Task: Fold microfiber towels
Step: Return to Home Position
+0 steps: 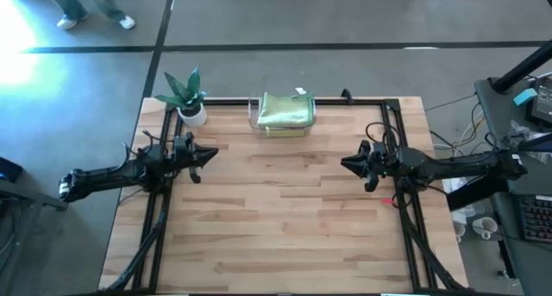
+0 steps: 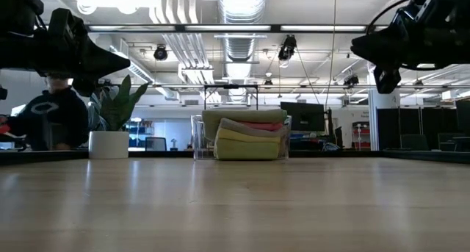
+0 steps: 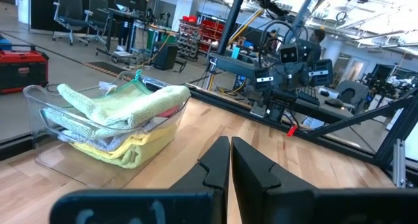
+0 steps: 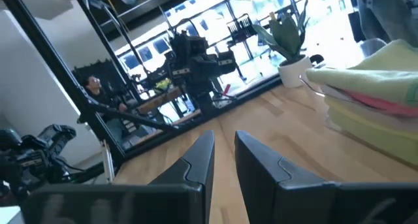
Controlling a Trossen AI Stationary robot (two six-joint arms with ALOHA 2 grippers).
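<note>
Both arms hang above the table (image 1: 285,227), well apart, tips facing each other. On the plant's side, the left gripper (image 1: 212,153) has its fingers clenched together, empty. The right gripper (image 1: 347,164) has its fingers slightly parted, grasping nothing. The microfiber towels (image 2: 247,138) lie folded and stacked in the clear bin (image 3: 44,108) at the table's far edge, centre. The green towel (image 1: 286,109) is on top, with a pink layer (image 4: 366,98) and a yellow layer (image 3: 130,145) beneath. 1 potted plant (image 1: 190,102) stands near the bin.
</note>
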